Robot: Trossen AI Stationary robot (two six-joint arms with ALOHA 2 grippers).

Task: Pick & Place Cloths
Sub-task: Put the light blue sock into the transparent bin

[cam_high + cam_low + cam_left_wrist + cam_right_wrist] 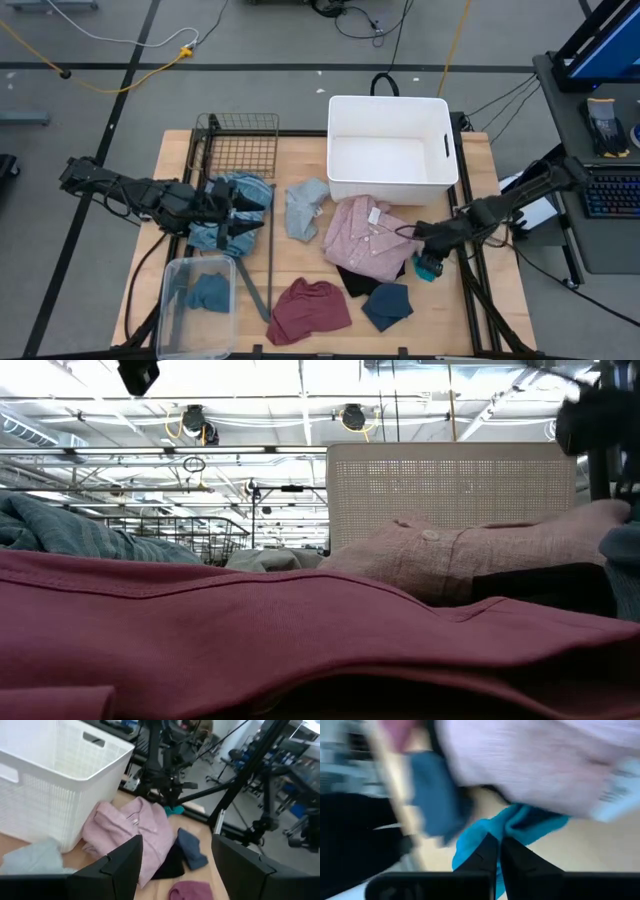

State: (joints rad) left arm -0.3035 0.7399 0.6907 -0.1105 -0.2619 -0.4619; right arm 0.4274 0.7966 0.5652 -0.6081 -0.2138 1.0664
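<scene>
A white tag (374, 212) sewn to the crumpled pink fabric shirt (366, 238) bears no readable writing. The shirt lies mid-worktop (480, 180) before the white perforated plastic tub (390, 147). The right wrist view shows the right tool (498, 851) pinched on a bright teal cloth (495, 832) beside the shirt. The left tool (175, 865), fingers wide, hovers over the blue striped top (235, 210) by the wire basket (240, 145).

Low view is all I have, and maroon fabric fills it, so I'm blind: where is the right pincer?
Observer: Right pincer is at the table's right edge beside the pink shirt, shut on the teal cloth.
Operator: And the left?
Observer: Left pincer is open, over the blue striped top by the wire basket.
Operator: Anything in the tub?
Observer: White tub holds no cloth.
</scene>
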